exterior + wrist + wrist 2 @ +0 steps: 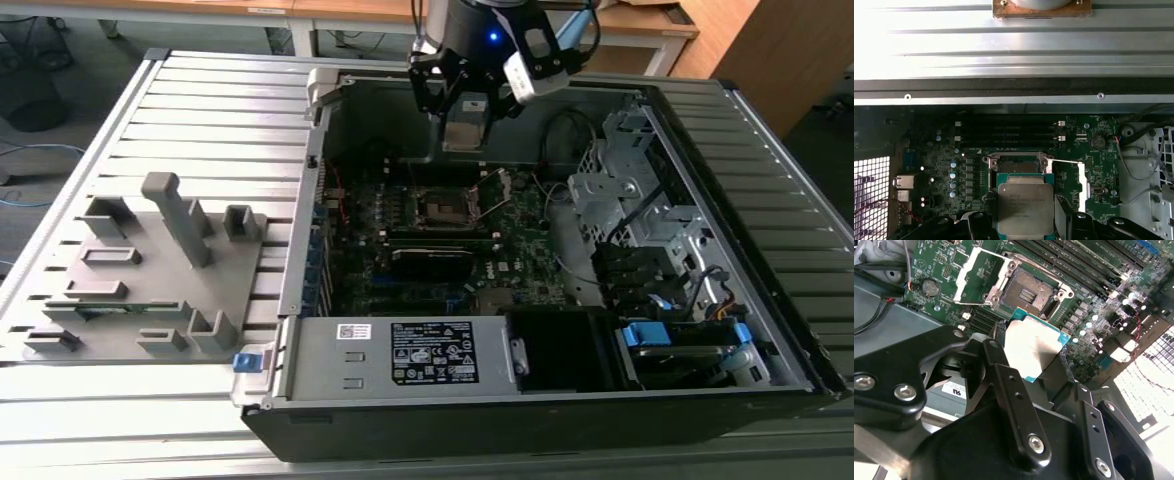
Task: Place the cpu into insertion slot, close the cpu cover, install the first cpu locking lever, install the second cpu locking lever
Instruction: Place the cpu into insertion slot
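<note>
Hanging at the upper middle of the exterior view, the gripper [465, 128] pinches the cpu [1025, 207] by its edges, holding it flat above the board inside the open computer case [534, 425]. In the first wrist view the insertion slot [1016, 165] lies bare just beyond the chip, clear of it. The cpu cover [974, 277] stands swung open beside the slot.

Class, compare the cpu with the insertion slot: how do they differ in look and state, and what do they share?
The cpu has a flat pale grey metal top; the insertion slot is a dark recess edged with shiny metal. The cpu is clamped in the gripper; the insertion slot sits in the green circuit board, empty, its cpu cover swung open. Both are square.
</note>
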Robot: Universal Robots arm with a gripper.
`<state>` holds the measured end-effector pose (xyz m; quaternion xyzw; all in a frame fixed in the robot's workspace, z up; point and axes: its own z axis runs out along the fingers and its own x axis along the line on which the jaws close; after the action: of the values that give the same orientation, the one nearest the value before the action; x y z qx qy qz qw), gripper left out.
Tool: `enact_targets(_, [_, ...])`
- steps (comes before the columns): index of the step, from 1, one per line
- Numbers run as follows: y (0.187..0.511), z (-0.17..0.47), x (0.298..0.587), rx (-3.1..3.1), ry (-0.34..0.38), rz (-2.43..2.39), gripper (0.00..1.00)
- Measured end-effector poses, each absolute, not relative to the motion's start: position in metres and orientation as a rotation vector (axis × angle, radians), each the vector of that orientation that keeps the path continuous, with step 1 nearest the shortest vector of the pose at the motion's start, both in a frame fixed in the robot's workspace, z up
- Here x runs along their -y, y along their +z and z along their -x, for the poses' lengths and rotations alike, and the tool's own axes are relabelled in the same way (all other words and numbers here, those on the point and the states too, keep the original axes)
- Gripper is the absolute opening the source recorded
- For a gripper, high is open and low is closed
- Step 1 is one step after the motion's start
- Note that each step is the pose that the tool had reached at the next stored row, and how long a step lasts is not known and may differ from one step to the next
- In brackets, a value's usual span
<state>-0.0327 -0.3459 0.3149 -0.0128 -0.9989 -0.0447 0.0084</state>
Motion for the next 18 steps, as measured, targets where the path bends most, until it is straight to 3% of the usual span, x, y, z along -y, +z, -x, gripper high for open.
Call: enact_targets(18, [0.312, 0.0327, 0.3459, 3.122, -0.14, 0.04, 0.54])
